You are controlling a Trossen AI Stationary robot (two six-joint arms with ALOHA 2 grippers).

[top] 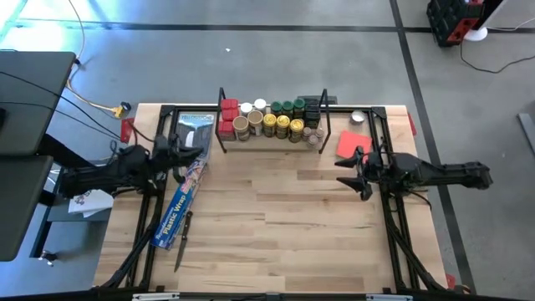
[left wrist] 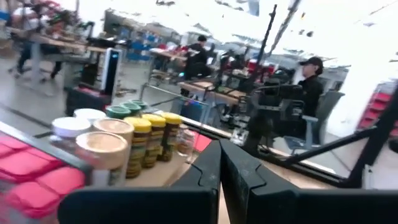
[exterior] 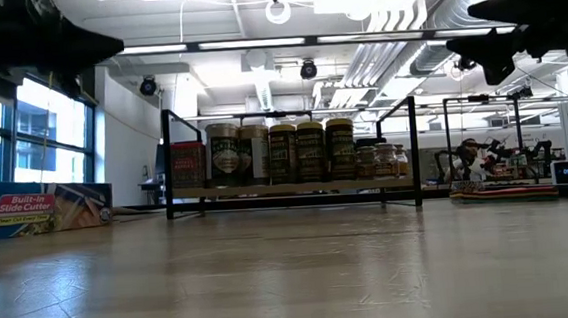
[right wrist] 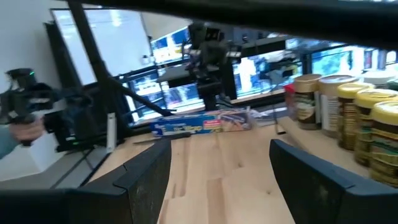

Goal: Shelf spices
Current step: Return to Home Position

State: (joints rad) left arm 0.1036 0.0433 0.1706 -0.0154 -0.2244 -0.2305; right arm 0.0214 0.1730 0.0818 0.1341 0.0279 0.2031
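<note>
On the shelf (top: 261, 144) the spices (top: 282, 125) are nearly all racked, so the job looks basically done, with only the arms' return to rest seemingly left. Rough count from above: four red tins, two tan lids, two white, three green, three yellow-gold, a dark cluster at the right end I can't count, and two or three small jars in front of it. One round pale-topped item (top: 359, 117) sits on the table just right of the shelf; can't tell if it's a leftover spice. Left gripper (left wrist: 219, 165), fingers together and empty, hangs in front of the shelf's left end. Right gripper (right wrist: 217, 152), fingers apart and empty, hangs in front of its right end.
</note>
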